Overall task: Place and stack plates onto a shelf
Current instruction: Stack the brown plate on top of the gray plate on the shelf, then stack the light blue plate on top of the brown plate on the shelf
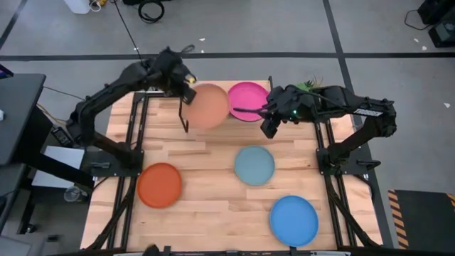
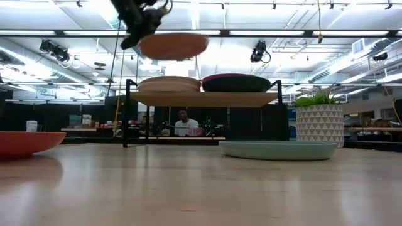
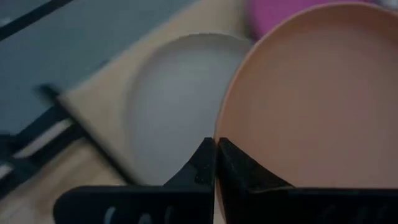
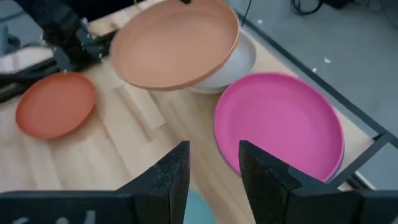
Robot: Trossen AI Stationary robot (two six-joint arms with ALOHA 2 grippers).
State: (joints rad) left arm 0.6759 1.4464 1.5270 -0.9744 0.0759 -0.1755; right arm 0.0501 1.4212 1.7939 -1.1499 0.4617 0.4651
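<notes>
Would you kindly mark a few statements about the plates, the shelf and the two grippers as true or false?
1. The left gripper holds a tan plate in the air above the shelf. True.
2. The pink plate lies on the tabletop. False: it rests on the shelf.
3. The right gripper is open and empty. True.
4. The orange plate is already on the shelf. False: it lies on the tabletop.

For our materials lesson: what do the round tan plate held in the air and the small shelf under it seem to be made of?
The round tan plate, gripped by the left gripper: probably matte plastic or ceramic, since its surface shows no glare. The small shelf: a pale board that looks like light wood, on thin black legs that are likely metal.
</notes>
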